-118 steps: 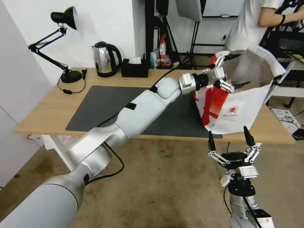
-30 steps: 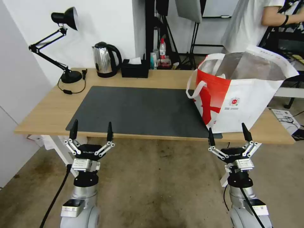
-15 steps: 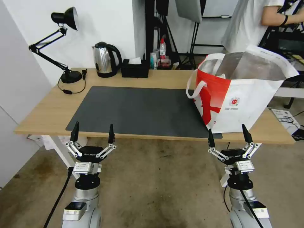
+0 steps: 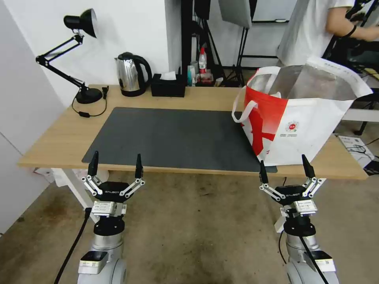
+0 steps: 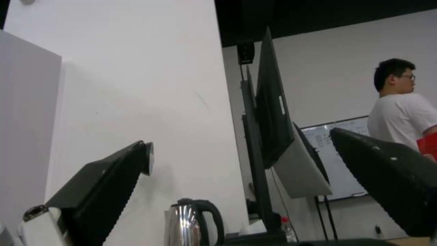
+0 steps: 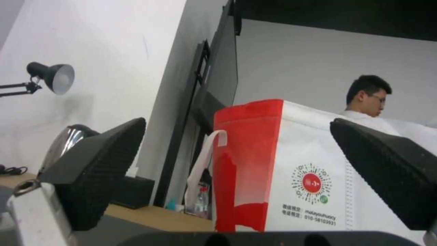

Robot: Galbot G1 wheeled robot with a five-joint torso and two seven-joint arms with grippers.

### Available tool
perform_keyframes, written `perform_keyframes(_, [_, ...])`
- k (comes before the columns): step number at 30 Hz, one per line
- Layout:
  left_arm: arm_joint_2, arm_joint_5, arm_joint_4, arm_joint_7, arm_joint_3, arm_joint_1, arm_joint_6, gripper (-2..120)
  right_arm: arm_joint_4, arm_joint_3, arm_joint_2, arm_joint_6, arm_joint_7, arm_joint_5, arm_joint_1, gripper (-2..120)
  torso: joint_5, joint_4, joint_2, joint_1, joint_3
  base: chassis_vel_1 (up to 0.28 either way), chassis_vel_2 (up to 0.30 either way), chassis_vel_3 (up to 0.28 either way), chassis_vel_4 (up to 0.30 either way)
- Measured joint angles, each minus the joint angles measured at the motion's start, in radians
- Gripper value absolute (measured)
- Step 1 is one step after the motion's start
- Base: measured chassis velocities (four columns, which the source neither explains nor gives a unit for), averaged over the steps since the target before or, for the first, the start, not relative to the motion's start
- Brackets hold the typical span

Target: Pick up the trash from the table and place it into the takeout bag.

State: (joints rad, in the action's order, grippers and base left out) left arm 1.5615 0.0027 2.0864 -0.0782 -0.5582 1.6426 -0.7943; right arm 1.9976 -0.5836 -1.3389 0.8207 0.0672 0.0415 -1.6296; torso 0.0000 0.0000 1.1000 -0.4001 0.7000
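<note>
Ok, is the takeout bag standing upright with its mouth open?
Yes. The takeout bag stands upright at the table's right end, its mouth wide open and the silver lining showing.

Head camera high, looking forward and down over the long light-wood table (image 4: 63, 138), both wrist cameras low in front of its near edge, tilted upward (close behind their own fingers), right wrist and head views sharing the boxy white-and-red takeout bag (image 4: 304, 126) (image 6: 291, 171), all three the steel kettle (image 4: 128, 73) (image 5: 182, 225) (image 6: 68, 140).
</note>
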Motion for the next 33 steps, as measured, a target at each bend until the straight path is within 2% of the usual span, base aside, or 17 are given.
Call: perform_keyframes(33, [-0.001,-0.002,0.000,0.000,0.000,0.000,0.002,100,0.000,0.000,0.000,-0.001,0.000,-0.001,0.000,100,0.0000,0.0000,0.000,0.000,0.000,0.000,0.000,0.000,0.000])
